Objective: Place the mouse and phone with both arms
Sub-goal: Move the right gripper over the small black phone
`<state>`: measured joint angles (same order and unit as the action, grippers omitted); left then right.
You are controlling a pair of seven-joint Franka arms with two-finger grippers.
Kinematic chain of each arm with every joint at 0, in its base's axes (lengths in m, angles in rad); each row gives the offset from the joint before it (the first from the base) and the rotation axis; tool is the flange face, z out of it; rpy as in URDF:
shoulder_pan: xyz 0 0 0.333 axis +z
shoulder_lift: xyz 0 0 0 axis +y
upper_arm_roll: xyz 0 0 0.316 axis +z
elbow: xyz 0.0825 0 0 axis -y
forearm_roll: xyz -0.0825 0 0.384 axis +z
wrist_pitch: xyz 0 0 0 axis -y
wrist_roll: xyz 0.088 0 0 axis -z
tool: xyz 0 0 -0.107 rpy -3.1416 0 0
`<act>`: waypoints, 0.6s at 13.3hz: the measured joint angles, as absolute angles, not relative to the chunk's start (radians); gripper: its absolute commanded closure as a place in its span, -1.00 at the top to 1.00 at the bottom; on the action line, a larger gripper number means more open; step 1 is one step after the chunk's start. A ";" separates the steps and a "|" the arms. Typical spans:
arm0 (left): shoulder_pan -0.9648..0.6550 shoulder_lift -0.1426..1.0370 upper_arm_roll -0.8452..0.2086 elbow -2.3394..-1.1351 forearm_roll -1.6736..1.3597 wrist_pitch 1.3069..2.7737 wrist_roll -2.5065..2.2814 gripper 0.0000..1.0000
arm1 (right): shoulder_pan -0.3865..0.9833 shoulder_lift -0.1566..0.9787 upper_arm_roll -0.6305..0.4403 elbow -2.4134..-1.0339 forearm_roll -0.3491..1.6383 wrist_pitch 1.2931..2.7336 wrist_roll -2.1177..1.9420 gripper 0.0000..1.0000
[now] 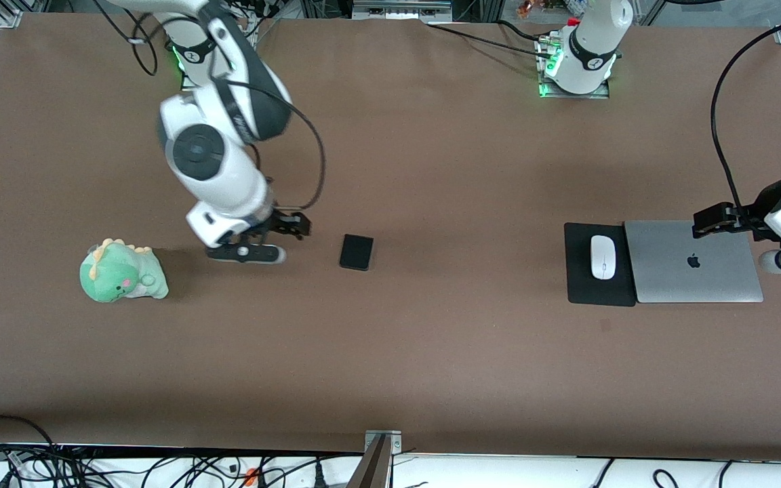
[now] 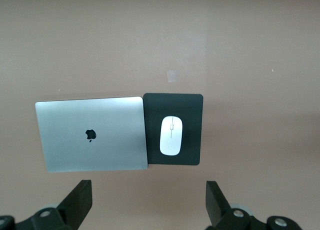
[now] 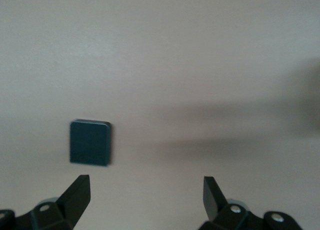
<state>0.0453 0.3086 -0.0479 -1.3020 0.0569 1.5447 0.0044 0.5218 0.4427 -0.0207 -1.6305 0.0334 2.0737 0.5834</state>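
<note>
Front view only: a green plush dinosaur (image 1: 123, 272) sits on the brown bench (image 1: 431, 352).
Phone: flat black rounded-corner slab (image 1: 356, 252) lies beside the right claw (image 1: 293, 227), untouched.
Right claw: fingers (image 3: 77, 192) apart, empty.
Mouse: glossy white oval (image 2: 171, 135) on a black mat (image 2: 192, 106) beside a silver laptop (image 2: 90, 134).
Left claw (image 2: 149, 200): spread wide, empty, over the laptop.

Open bench around the phone; mouse hemmed on one flank

The phone (image 1: 356, 252) lies alone on bare bench (image 1: 431, 352), the right gripper (image 1: 293, 227) spread wide just beside it, the plush dinosaur (image 1: 123, 272) well apart. The mouse (image 1: 603, 257) sits on the mouse pad (image 1: 597, 293), whose edge touches the laptop (image 1: 692, 261); the left gripper (image 1: 709, 222) hangs wide over that laptop.
</note>
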 measured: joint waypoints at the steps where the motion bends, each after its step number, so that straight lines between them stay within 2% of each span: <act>1: 0.024 0.288 -0.019 -1.321 0.036 1.560 -0.008 1.00 | 0.549 0.485 -0.021 -1.630 0.033 2.132 0.649 1.00; 5: -0.059 0.144 0.082 -1.508 -0.009 1.666 -0.023 1.00 | 0.619 0.626 -0.021 -1.629 0.033 2.333 0.787 1.00; 8: -0.064 0.090 0.096 -1.593 -0.009 1.691 -0.024 1.00 | 0.647 0.690 -0.022 -1.627 0.033 2.408 0.802 1.00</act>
